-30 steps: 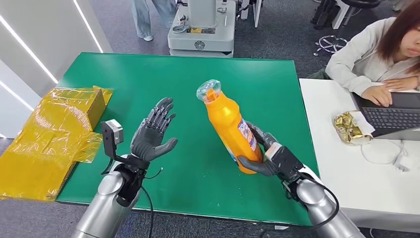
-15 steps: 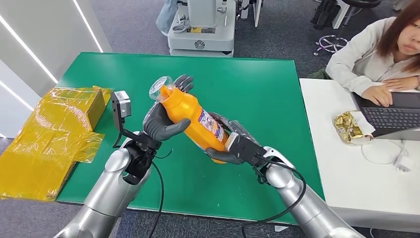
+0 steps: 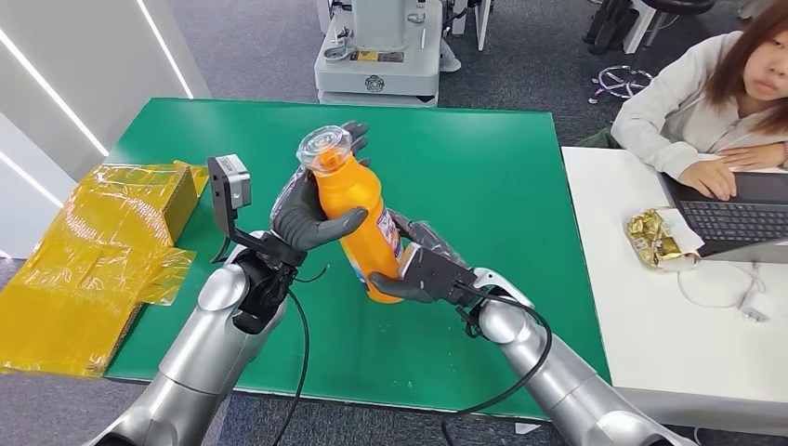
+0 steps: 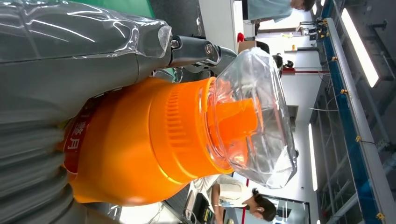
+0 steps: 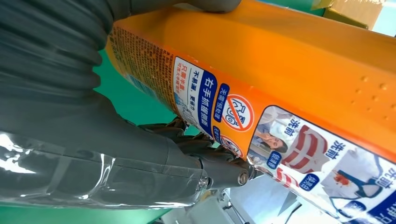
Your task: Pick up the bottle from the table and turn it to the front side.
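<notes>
Gripping one orange bottle (image 3: 361, 216): left hand (image 3: 302, 218); right hand (image 3: 423, 271).

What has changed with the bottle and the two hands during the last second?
The left hand, open beside the bottle a second ago, moved in and now grips the orange bottle near its neck. The bottle shifted leftward, then came more upright. The right hand still holds its lower end. The green table and yellow packaging stayed put.
</notes>
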